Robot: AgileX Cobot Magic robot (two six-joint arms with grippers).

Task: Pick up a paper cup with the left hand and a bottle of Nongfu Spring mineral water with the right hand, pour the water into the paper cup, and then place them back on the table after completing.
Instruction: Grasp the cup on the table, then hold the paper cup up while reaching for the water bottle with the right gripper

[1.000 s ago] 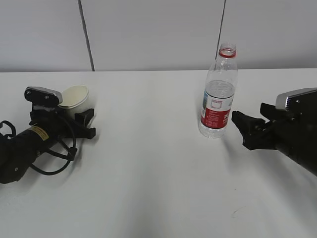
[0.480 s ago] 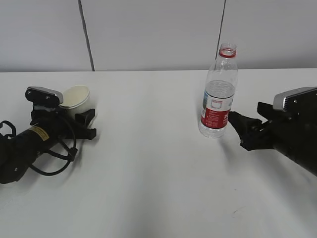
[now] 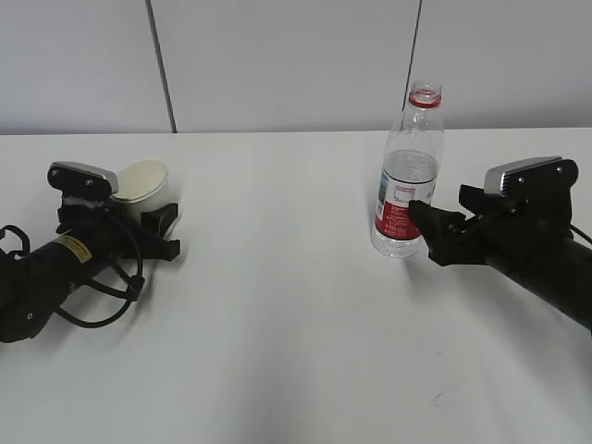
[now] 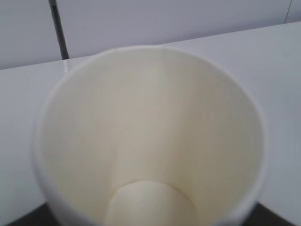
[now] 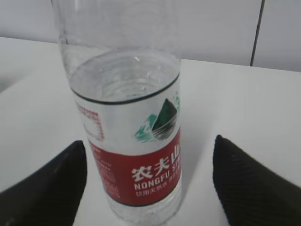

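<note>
A white paper cup leans between the fingers of the left hand's gripper, which is shut on it low over the table. In the left wrist view the cup's empty inside fills the frame and hides the fingers. The uncapped Nongfu Spring bottle stands upright at the right, with a red label and water up to about half its height. The right hand's gripper is open at label height. Its fingers point at the bottle from the right, not yet around it.
A grey panelled wall rises behind the table's far edge. The left arm's loose black cable lies looped on the tabletop. White tabletop lies between the two arms.
The right gripper has slid left toward the bottle, its open fingers not yet around it. The left arm and the cup have hardly moved.
</note>
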